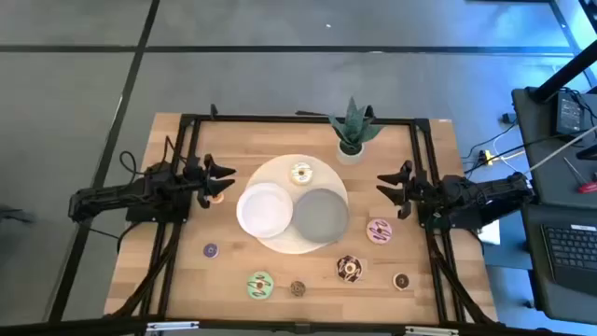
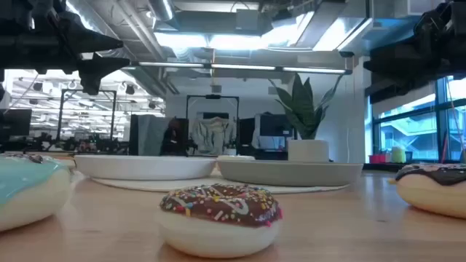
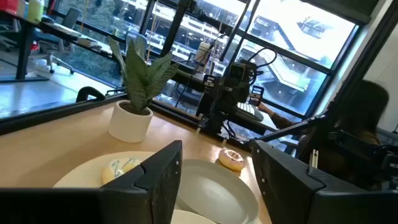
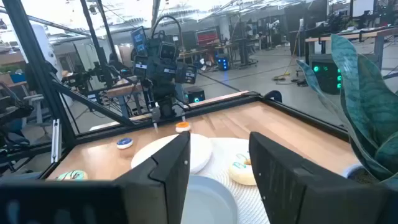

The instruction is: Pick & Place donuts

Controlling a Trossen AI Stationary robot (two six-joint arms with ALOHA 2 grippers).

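both arms are matte black and blocky, built of chunky jointed segments. the left gripper (image 1: 227, 183) and right gripper (image 1: 384, 189) each end in two flat, angular dark fingers (image 3: 163, 177) (broad wedge-shaped slabs up close). thin black cables trail behind them.

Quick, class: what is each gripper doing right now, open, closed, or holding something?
Left gripper: open, holding nothing, at the table's left side near an orange donut.
Right gripper: open, holding nothing, at the table's right side.

Green donut (image 2: 25, 191) cut off leftward
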